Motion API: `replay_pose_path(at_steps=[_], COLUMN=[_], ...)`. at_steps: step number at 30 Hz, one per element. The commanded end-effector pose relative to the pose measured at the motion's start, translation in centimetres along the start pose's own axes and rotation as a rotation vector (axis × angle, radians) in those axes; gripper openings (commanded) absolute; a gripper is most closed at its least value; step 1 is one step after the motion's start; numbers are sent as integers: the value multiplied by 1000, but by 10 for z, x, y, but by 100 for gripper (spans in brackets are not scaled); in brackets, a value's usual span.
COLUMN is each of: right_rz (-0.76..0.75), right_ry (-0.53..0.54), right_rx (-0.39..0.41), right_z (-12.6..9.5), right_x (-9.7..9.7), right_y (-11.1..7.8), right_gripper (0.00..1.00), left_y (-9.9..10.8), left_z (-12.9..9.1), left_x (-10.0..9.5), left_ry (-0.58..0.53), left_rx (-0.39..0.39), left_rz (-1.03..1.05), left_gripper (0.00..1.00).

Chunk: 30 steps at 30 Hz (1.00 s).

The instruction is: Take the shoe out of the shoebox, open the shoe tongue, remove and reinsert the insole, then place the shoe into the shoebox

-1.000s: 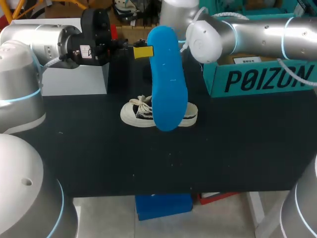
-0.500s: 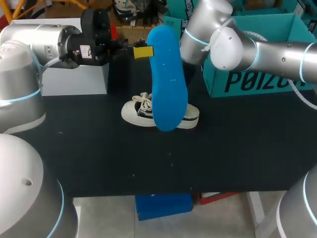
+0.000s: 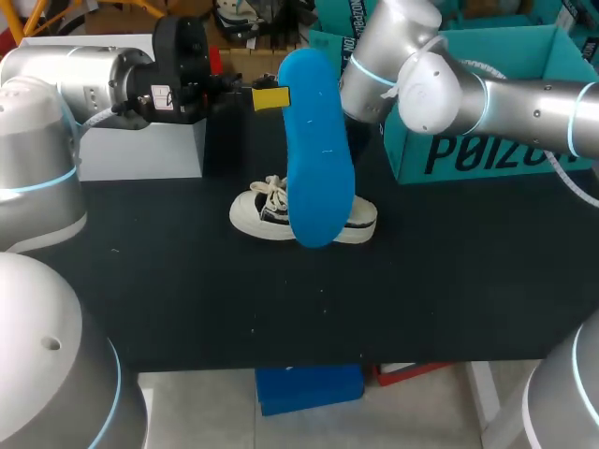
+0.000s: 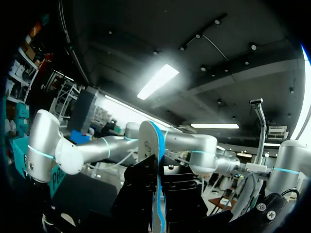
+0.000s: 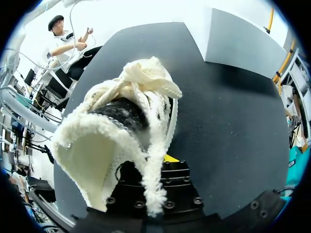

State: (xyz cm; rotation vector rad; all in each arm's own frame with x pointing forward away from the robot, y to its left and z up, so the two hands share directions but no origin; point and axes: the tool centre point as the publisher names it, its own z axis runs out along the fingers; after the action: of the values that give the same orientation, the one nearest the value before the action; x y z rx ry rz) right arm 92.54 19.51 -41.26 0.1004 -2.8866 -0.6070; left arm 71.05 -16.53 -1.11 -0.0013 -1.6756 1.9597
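1. Insole [image 3: 318, 159]: bright blue, held upright in the air at the upper middle of the head view, its lower end hanging in front of the shoe [image 3: 257, 213].
2. The left gripper [image 3: 271, 97] comes in from the upper left on the left arm [image 3: 75, 79]. It is clamped on the edge of the insole near its upper end, with one yellow tip showing against the blue.
3. In the left wrist view the insole [image 4: 156, 160] stands edge-on, pinched between the two dark fingers [image 4: 141, 194].
4. The shoe is a cream-and-black sneaker with pale laces. It lies on its sole on the black table [image 3: 187, 281], just left of the middle, its middle part hidden behind the insole.
5. The right arm [image 3: 449, 89] comes in from the upper right and bends down behind the insole, so its gripper is hidden in the head view.
6. In the right wrist view the shoe [image 5: 126, 126] sits right over the right gripper [image 5: 163, 167], laces and opening facing the camera. That gripper has hold of it.
7. The teal shoebox [image 3: 487, 150] stands open at the upper right of the table.
8. A pale grey box [image 3: 140, 145] stands at the upper left.
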Motion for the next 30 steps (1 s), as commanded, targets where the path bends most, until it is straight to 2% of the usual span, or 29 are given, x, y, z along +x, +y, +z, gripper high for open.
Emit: replay_pose_path(at_steps=[1,5,7,11,14,24,30], right_rz=[37,217,287,364,437,736,901], right_ry=[-65,-210,-243,-327,-372,-531,-567], right_rx=[35,75,63,145,165,133,91], right_z=[-5,-29,-42,-57,-68,-88,-89], right_x=[-4,-10,-9,-5,-3,-2,6], right_y=[1,3,0,-12,-18,-20,-21], right_gripper=[0,0,0,0,0,0,0], left_y=[1,1,1,1,1,1,1], left_z=[1,1,1,1,1,1,1], left_x=[0,0,0,0,0,0,0], left_ry=[-5,-5,-5,-5,-5,-5,-5], left_rx=[2,2,2,2,2,2,2], left_rz=[2,2,2,2,2,2,2], left_gripper=[0,0,0,0,0,0,0])
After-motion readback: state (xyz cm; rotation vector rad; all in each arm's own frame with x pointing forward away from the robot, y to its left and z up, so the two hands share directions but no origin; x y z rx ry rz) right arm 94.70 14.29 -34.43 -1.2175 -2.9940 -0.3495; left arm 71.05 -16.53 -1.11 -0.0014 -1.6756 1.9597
